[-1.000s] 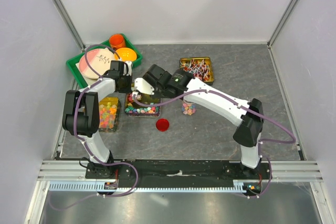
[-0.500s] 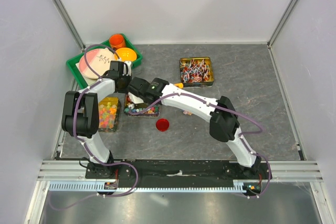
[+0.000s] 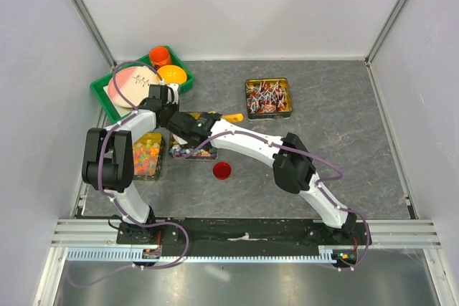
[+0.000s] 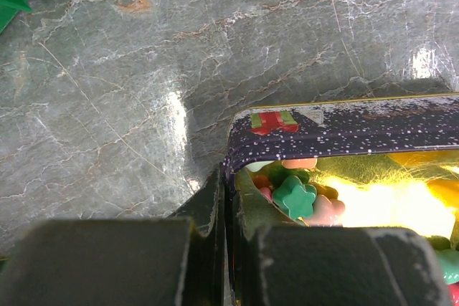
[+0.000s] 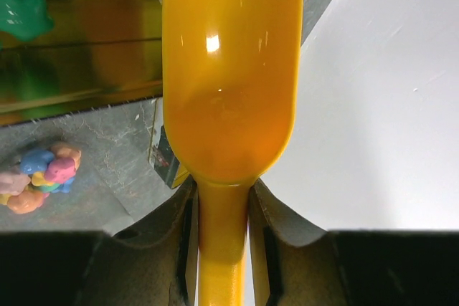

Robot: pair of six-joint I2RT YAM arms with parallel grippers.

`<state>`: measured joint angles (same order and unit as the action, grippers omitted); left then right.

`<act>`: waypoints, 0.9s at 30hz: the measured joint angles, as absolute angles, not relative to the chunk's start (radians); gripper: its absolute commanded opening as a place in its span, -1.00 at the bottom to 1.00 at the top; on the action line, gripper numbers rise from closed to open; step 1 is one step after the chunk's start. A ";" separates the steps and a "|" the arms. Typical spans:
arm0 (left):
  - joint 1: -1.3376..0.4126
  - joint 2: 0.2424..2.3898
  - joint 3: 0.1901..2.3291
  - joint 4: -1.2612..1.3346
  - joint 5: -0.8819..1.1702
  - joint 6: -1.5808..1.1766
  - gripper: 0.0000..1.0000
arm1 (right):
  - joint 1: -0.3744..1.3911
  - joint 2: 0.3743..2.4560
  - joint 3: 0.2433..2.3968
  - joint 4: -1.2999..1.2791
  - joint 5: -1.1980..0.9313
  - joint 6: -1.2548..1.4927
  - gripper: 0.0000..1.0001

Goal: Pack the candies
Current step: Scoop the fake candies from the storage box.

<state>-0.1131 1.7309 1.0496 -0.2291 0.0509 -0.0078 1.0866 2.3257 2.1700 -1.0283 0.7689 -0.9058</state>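
Clamped by left gripper (image 4: 228,206): tin wall (image 4: 344,130), candies (image 4: 294,197) just past its fingers. Empty scoop (image 5: 229,69) is gripped by right gripper (image 5: 222,213); packing is judged hardly begun.

The candies (image 3: 192,153) are tiny star-like pieces in pink, green, yellow, blue and orange, heaped loose in a shallow, dark, speckled tin (image 4: 344,128) on the worktop (image 4: 107,69). A green star (image 4: 294,197) lies near the tin's corner among pink ones. A small pastel heap (image 5: 39,177), loose in a clear container, sits on the worktop just outside the tin.
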 measured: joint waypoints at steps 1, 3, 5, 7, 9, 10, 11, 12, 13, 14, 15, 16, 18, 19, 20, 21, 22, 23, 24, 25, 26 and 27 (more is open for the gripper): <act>-0.113 1.730 1.048 -0.228 0.051 -0.008 -0.97 | 1.092 2.328 2.170 -1.023 0.771 -0.910 -1.00; -0.113 1.728 1.047 -0.226 0.053 -0.008 -0.97 | 1.103 2.338 2.170 -1.011 0.778 -0.915 -1.00; -0.113 1.728 1.047 -0.226 0.054 -0.008 -0.97 | 1.112 2.351 2.170 -1.002 0.786 -0.920 -1.00; -0.113 1.724 1.043 -0.222 0.054 -0.008 -0.97 | 1.122 2.365 2.167 -0.990 0.789 -0.925 -1.00; -0.113 1.716 1.036 -0.215 0.055 -0.008 -0.97 | 1.130 2.377 2.167 -0.977 0.792 -0.931 -1.00; -0.113 1.710 1.029 -0.209 0.055 -0.007 -0.97 | 1.133 2.383 2.167 -0.971 0.797 -0.933 -1.00; -0.113 1.705 1.025 -0.205 0.054 -0.007 -0.97 | 1.136 2.387 2.167 -0.959 0.803 -0.936 -1.00; -0.113 1.699 1.019 -0.202 0.055 -0.007 -0.97 | 1.138 2.390 2.167 -0.947 0.809 -0.937 -1.00; -0.113 1.691 1.013 -0.197 0.055 -0.007 -0.97 | 1.140 2.392 2.167 -0.938 0.813 -0.939 -1.00; -0.113 1.683 1.006 -0.191 0.056 -0.007 -0.97 | 1.142 2.393 2.167 -0.928 0.816 -0.941 -1.00; -0.113 1.676 1.000 -0.187 0.057 -0.007 -0.97 | 1.144 2.394 2.167 -0.916 0.817 -0.942 -1.00; -0.113 1.668 0.994 -0.183 0.059 -0.006 -0.97 | 1.146 2.395 2.167 -0.906 0.818 -0.943 -1.00; -0.113 1.662 0.991 -0.181 0.061 -0.006 -0.97 | 1.147 2.397 2.163 -0.883 0.817 -0.944 -1.00; -0.113 1.662 0.991 -0.178 0.063 -0.006 -0.97 | 1.148 2.397 2.156 -0.870 0.816 -0.943 -1.00; -0.113 1.662 0.991 -0.177 0.063 -0.006 -0.97 | 1.149 2.397 2.147 -0.859 0.814 -0.942 -1.00; -0.113 1.662 0.990 -0.177 0.063 -0.005 -0.97 | 1.151 2.397 2.133 -0.841 0.812 -0.941 -1.00; -0.113 1.662 0.990 -0.176 0.062 -0.005 -0.97 | 1.153 2.395 2.119 -0.825 0.810 -0.940 -1.00; -0.113 1.662 0.990 -0.177 0.062 -0.005 -0.97 | 1.154 2.392 2.098 -0.807 0.805 -0.939 -1.00; -0.113 1.662 0.990 -0.177 0.062 -0.005 -0.97 | 1.156 2.387 2.070 -0.786 0.803 -0.936 -1.00; -0.113 1.662 0.989 -0.180 0.063 -0.004 -0.97 | 1.159 2.380 2.041 -0.765 0.804 -0.931 -1.00; -0.113 1.662 0.986 -0.186 0.062 -0.001 -0.97 | 1.162 2.374 2.018 -0.744 0.803 -0.927 -1.00; -0.113 1.662 0.983 -0.189 0.062 0.001 -0.97 | 1.164 2.367 1.996 -0.723 0.802 -0.923 -1.00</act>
